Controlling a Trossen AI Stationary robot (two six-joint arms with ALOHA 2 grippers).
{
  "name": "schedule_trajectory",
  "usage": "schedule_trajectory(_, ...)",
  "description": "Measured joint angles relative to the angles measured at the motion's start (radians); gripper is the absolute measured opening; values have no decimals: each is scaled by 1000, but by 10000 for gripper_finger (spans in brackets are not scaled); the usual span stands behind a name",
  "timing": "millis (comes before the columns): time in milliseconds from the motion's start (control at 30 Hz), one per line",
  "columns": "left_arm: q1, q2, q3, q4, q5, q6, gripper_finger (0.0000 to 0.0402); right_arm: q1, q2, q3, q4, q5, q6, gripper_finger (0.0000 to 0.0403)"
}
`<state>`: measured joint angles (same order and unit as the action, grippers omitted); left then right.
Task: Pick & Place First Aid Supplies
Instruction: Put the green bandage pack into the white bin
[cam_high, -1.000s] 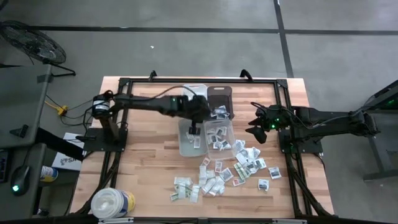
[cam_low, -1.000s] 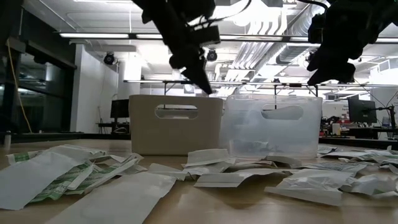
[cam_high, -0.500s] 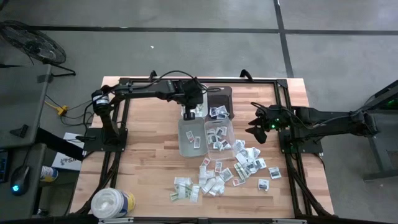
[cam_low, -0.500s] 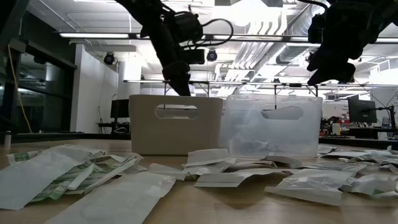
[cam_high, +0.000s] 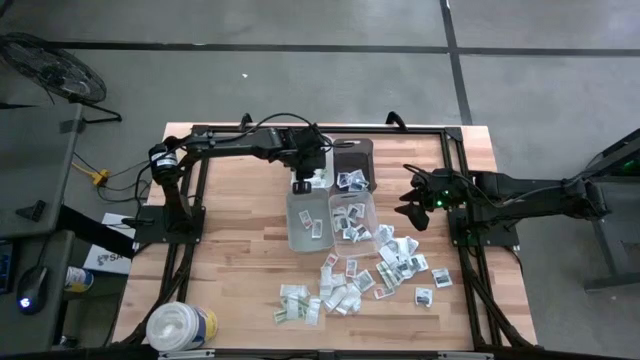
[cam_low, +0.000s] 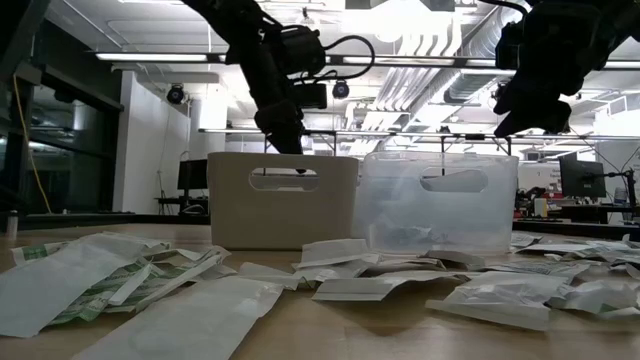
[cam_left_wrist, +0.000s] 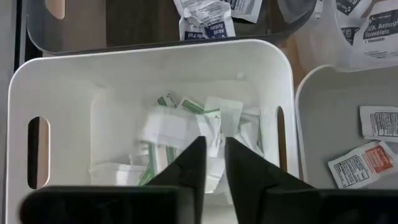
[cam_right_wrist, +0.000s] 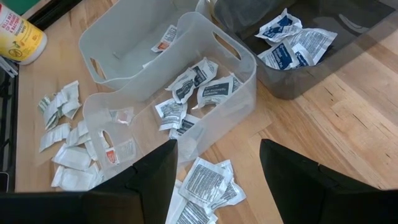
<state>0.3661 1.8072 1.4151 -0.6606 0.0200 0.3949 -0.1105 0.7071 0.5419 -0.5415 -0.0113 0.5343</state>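
My left gripper (cam_high: 302, 184) (cam_low: 285, 143) hangs over the white bin (cam_left_wrist: 149, 53) (cam_low: 283, 200) at the far side of the bin cluster. Its fingers point down with a narrow gap (cam_left_wrist: 211, 146) and nothing between them. Below them a white packet (cam_left_wrist: 163, 129) shows blurred above the other packets lying in that bin. Many first aid packets (cam_high: 360, 275) lie loose on the wooden table near its front. My right gripper (cam_high: 418, 206) (cam_right_wrist: 217, 168) waits open above the table's right side, touching nothing.
A dark bin (cam_high: 352, 160) (cam_right_wrist: 323, 56) with a few packets stands right of the white one. Two clear bins (cam_high: 308, 225) (cam_high: 352, 215) holding packets stand nearer the front. A big white tub (cam_high: 180, 325) sits at the near left corner.
My left gripper has swung from above the left clear bin toward the table's far edge and has stopped above the white bin, turning a little on the way. My right arm has kept still.
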Motion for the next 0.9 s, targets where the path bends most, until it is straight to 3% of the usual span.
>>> schedule_trajectory(200, 0, -19, -1, -27, 80, 18, 109, 0, 0, 0, 0, 0, 0, 222)
schedule_trajectory(467, -94, -106, -1, -191, 109, 21, 96, 0, 0, 0, 0, -4, -6, 222)
schedule_trajectory(700, -283, -167, -1, -360, 83, -97, 74, 0, 0, 0, 0, -8, -19, 222)
schedule_trajectory(900, -511, -170, -1, -378, 62, -282, 72, 0, 0, 0, 0, -8, -22, 222)
